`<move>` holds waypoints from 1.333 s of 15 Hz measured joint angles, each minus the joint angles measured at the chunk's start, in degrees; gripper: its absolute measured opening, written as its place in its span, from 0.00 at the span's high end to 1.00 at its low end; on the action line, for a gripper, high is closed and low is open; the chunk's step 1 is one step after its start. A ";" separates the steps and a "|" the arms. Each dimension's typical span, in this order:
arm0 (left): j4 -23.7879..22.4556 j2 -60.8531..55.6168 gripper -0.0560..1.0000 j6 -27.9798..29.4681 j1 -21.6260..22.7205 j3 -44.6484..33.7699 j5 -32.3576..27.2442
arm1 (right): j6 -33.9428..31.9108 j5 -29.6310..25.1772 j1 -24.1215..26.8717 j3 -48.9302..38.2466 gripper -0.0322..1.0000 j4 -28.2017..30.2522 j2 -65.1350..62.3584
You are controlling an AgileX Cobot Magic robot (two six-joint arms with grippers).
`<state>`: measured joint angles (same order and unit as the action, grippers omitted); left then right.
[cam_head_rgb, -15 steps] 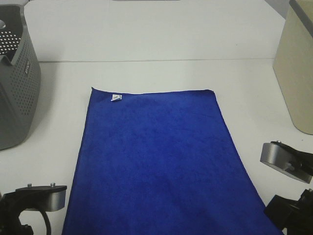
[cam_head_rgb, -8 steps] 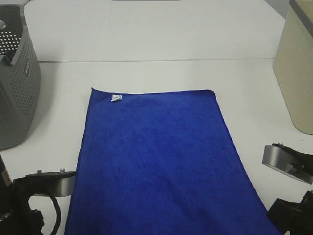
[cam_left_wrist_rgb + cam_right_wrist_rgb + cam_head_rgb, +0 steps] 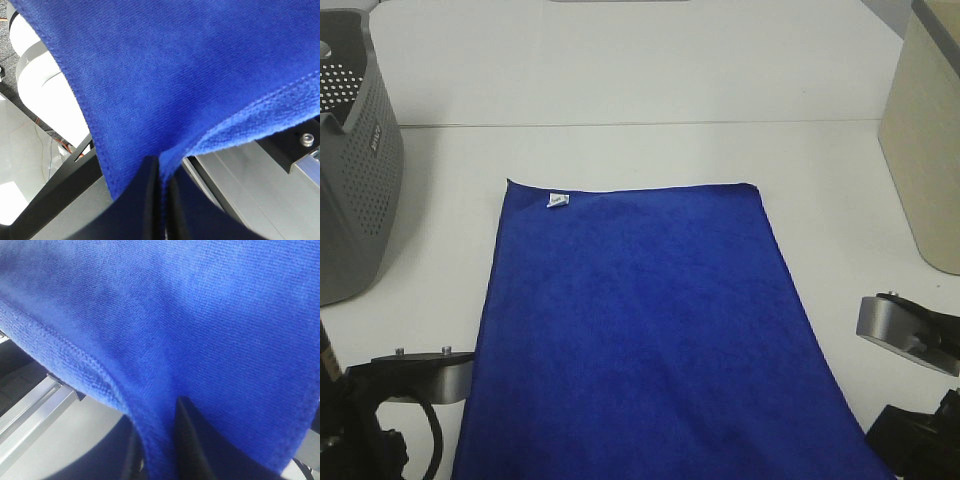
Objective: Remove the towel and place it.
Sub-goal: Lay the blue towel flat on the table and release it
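Left claw [image 3: 159,175] and right claw [image 3: 157,440] pinch the towel's [image 3: 640,330] near hem, bare table [image 3: 840,220] alongside.

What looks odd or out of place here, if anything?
Nothing much stands out. The towel lies flat and smooth on the table, its white tag at a far corner. Its near hem sits between the closed fingers of the left gripper.

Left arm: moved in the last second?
Yes. In the high view the left arm has shifted inward and up the table, now reaching the left hem of the towel, which has stayed put.
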<state>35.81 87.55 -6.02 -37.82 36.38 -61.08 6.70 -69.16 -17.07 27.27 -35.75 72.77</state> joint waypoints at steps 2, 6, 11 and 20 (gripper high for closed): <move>-0.11 0.00 0.83 0.00 0.00 0.00 0.00 | -0.06 0.00 0.00 0.00 0.64 0.00 -0.06; 0.11 0.00 0.49 0.00 0.00 0.00 0.00 | -2.69 0.00 0.00 0.00 0.39 0.06 -2.29; 1.83 0.00 0.32 0.00 0.00 0.46 -0.11 | -4.30 -0.11 0.00 0.00 0.36 0.40 -6.13; -15.76 0.17 0.32 6.70 8.25 25.04 -2.64 | -9.05 0.00 0.29 29.79 0.36 17.99 -0.80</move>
<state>20.05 87.72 0.69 -29.56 61.42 -63.71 -2.35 -69.16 -16.79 57.07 -17.76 71.96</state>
